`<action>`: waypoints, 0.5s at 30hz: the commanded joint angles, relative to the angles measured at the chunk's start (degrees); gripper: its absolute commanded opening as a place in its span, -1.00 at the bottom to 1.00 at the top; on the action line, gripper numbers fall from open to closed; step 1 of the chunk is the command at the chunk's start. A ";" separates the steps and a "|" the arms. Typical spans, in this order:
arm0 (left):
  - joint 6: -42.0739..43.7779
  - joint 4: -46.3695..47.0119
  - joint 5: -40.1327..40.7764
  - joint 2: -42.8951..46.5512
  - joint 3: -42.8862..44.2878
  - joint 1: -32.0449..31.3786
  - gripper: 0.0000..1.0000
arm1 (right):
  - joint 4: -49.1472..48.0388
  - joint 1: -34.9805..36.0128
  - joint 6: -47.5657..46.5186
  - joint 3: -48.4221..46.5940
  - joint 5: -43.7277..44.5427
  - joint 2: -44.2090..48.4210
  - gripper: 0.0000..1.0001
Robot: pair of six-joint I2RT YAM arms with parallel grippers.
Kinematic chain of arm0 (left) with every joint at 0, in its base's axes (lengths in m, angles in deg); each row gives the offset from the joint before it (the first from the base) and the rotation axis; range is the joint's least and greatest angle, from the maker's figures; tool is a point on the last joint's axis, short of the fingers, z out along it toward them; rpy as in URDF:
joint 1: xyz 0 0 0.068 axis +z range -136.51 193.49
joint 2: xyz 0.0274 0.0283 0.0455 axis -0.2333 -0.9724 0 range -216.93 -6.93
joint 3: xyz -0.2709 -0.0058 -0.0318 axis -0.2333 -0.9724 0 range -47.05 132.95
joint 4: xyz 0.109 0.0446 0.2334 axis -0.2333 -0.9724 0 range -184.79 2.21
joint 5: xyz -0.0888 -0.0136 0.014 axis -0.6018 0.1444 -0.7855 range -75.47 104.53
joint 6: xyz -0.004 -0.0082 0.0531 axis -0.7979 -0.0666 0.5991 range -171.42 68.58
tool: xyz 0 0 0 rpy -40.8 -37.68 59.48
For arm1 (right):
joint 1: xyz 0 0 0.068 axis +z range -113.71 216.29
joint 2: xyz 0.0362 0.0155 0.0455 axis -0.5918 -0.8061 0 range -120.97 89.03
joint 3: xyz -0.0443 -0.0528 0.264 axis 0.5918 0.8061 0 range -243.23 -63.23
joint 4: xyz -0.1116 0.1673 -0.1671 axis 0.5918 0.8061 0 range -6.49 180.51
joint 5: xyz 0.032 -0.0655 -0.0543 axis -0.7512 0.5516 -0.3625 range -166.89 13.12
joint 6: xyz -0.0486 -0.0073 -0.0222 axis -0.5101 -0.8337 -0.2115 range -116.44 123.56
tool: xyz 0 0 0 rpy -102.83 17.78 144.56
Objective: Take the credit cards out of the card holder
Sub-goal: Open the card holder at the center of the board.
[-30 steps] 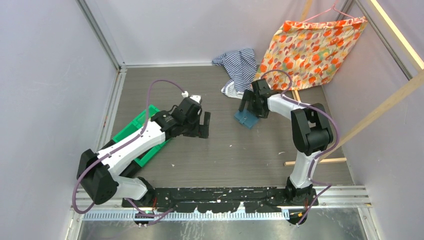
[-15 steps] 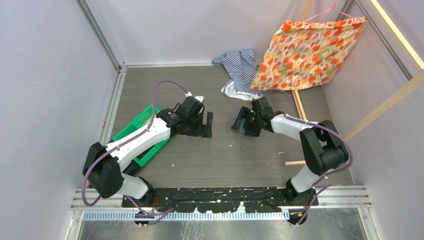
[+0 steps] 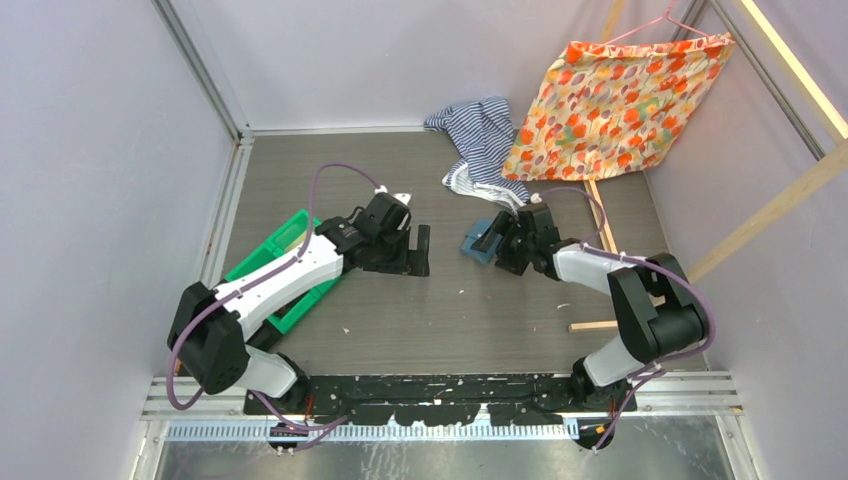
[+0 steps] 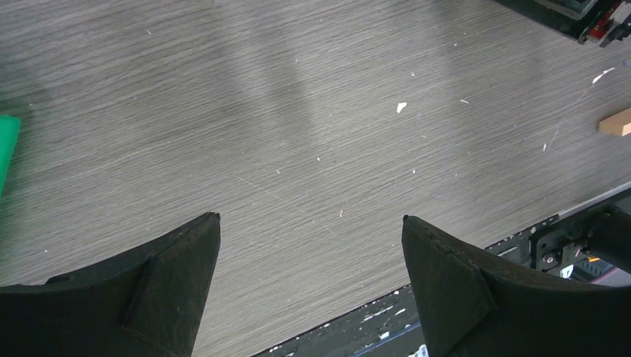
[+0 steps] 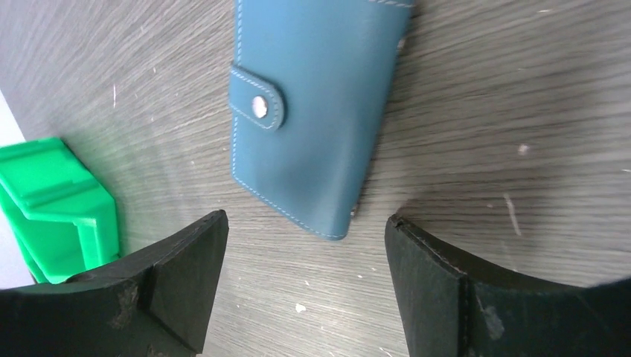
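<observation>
The slate-blue card holder [image 3: 477, 243] lies shut on the grey table, its snap tab fastened. In the right wrist view the card holder [image 5: 312, 111] lies flat just ahead of my fingertips. My right gripper [image 3: 503, 248] is open and empty, low over the table right beside the holder; it shows as two spread black fingers in its wrist view [image 5: 305, 219]. My left gripper [image 3: 414, 256] is open and empty over bare table, left of the holder, with nothing between its fingers [image 4: 311, 217]. The credit cards are hidden.
A green plastic bin [image 3: 285, 262] lies under the left arm and shows in the right wrist view [image 5: 59, 204]. A striped cloth [image 3: 480, 130] and a floral cloth [image 3: 620, 95] lie at the back. A wooden stick [image 3: 612, 324] lies at the right.
My right gripper has swung down and left, low by the holder, which has shifted slightly left. My left gripper has moved a little to the right.
</observation>
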 commanded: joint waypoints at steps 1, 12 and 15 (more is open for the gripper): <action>-0.43 1.51 -0.06 2.97 0.40 0.21 0.86 | -2.87 -2.09 0.73 1.74 4.26 1.29 0.52; -0.27 0.73 0.12 2.96 1.38 0.21 0.86 | -13.96 -4.04 3.62 3.01 -0.61 -6.36 0.10; -0.39 0.87 0.14 2.79 1.47 0.21 0.85 | -14.44 -4.00 3.19 2.88 -0.55 -6.90 -0.03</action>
